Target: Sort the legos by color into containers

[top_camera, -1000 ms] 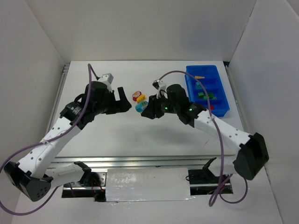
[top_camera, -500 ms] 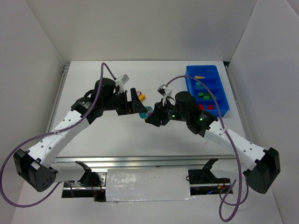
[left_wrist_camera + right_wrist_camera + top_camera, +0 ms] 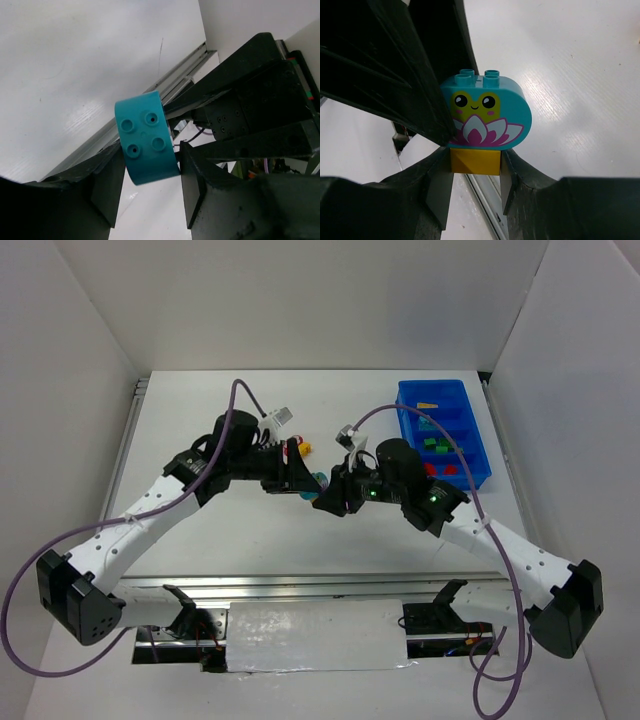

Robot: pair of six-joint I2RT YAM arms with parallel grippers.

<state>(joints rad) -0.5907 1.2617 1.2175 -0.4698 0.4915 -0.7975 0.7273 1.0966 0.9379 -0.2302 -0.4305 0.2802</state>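
Note:
A teal rounded lego point(image 3: 487, 115) with a flower face printed on it sits stacked on a small yellow lego point(image 3: 475, 162). My right gripper point(image 3: 476, 172) is shut on the yellow one. My left gripper point(image 3: 150, 165) is closing on the teal lego point(image 3: 145, 145), a finger to each side. In the top view both grippers meet at mid-table, left gripper point(image 3: 303, 480) beside right gripper point(image 3: 325, 492), with the teal lego point(image 3: 320, 480) between them. The blue bin point(image 3: 401, 415) of containers stands at the back right and holds yellow, teal, green point(image 3: 432, 445) and red point(image 3: 440, 470) legos.
A red lego point(image 3: 294, 445) and a yellow lego point(image 3: 305, 450) lie on the table just behind the left gripper. White walls enclose the table on three sides. Purple cables loop off both arms.
My left arm has swung right to the right gripper, and its jaws have gone from wide open to about half open around the teal lego. The right gripper has kept its grip and shifted slightly nearer.

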